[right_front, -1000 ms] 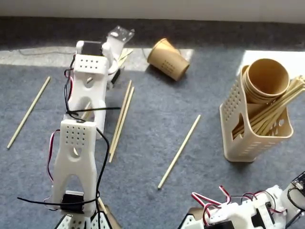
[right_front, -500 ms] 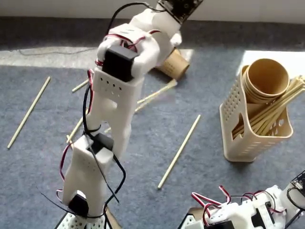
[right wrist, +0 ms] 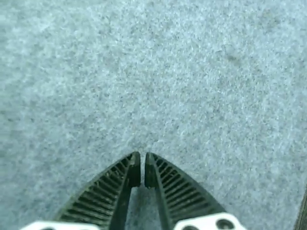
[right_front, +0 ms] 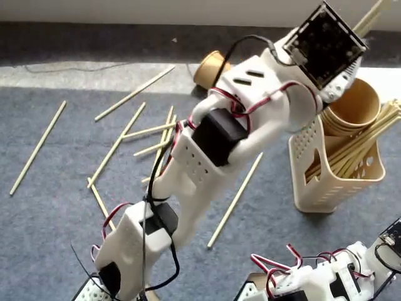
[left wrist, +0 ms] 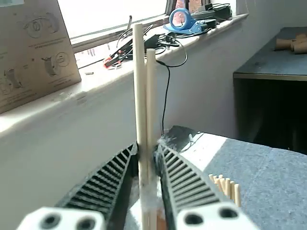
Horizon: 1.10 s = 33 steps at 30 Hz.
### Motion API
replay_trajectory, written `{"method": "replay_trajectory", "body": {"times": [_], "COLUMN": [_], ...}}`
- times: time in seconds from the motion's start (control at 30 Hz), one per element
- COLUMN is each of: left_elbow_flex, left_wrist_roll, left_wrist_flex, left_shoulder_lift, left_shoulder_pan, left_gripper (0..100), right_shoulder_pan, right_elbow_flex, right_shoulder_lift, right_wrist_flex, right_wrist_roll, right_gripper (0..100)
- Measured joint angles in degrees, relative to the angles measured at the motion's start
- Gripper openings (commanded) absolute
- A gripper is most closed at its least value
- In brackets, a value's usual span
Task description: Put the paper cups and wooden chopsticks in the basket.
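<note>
My left gripper is shut on two wooden chopsticks that stand upright between its fingers. In the high view the left arm stretches across the table to the cream basket at the right, and the held chopsticks stick out past its wrist above the basket. The basket holds stacked paper cups and a bundle of chopsticks. One paper cup lies on its side at the back, partly behind the arm. My right gripper is shut with nothing in it, just over the grey carpet.
Several loose chopsticks lie on the carpet: one at the far left, one at the back, a scattered group and one in the middle. The right arm's base sits at the front right.
The left arm has swung from the back left across to above the basket, carrying two chopsticks. The loose chopsticks on the left now lie scattered. The right arm stayed still.
</note>
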<state>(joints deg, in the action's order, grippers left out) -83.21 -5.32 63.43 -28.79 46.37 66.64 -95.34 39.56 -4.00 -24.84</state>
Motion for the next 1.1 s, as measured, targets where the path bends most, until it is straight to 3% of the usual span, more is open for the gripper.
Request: {"method": "replay_trajectory", "body": {"times": [0.5,0.93,1.1], "left_elbow_flex": [0.18,7.38,7.38], "left_wrist_roll": [0.53,0.70,0.70], "left_wrist_flex": [-1.14,-3.25,-1.76], "left_shoulder_lift": [0.00,-6.24,-6.24], "left_shoulder_pan": [15.91,10.64,10.99], "left_gripper": [1,1,15], "right_shoulder_pan": [0.00,-0.09,-0.09], "right_elbow_flex": [-0.09,-0.09,-0.09], "right_shoulder_lift": [0.00,0.00,0.00], "right_wrist_flex": [0.00,0.00,0.00], "right_wrist_roll": [0.00,0.00,0.00], "right_gripper": [3.4,3.4,3.4]}}
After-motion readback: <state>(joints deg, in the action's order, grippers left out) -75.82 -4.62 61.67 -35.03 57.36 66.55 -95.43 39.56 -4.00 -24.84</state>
